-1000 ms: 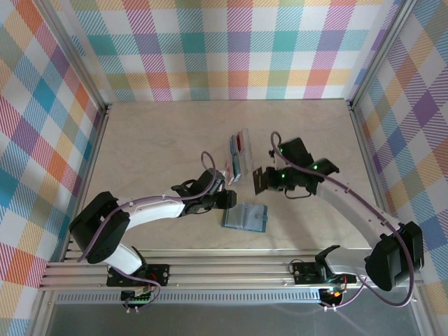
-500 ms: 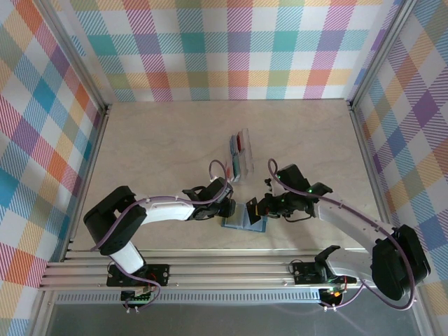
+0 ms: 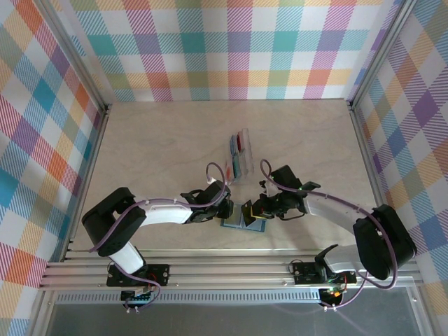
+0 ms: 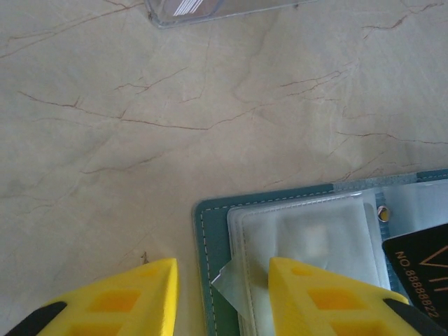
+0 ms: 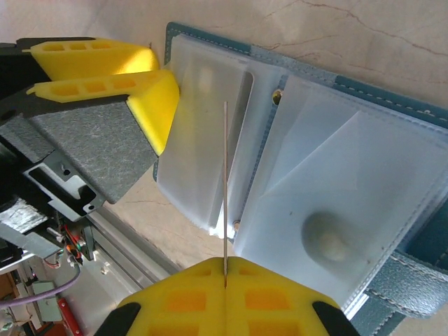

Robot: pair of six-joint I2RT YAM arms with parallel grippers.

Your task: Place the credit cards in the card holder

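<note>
The teal card holder [image 3: 231, 224] lies open on the table near the front, its clear sleeves [image 5: 203, 140] facing up. My right gripper [image 3: 255, 210] is shut on a black and yellow credit card [image 3: 246, 212]. In the right wrist view that card [image 5: 225, 182] shows edge-on, standing over the seam beside the left sleeve. My left gripper [image 4: 222, 280] is open and straddles the holder's left edge [image 4: 212, 238]: one finger over the sleeves, the other over bare table. More credit cards [image 3: 239, 155], red and blue among them, lie fanned behind the holder.
A clear card edge [image 4: 210, 8] lies just beyond the left gripper. The holder's strap and pale snap [image 5: 325, 238] sit on its right half. The aluminium rail runs along the near table edge [image 3: 231, 269]. Plaid walls close three sides.
The right gripper has carried the card down and toward the front onto the open holder. The left gripper lowered to the holder's left edge and narrowed a little.
</note>
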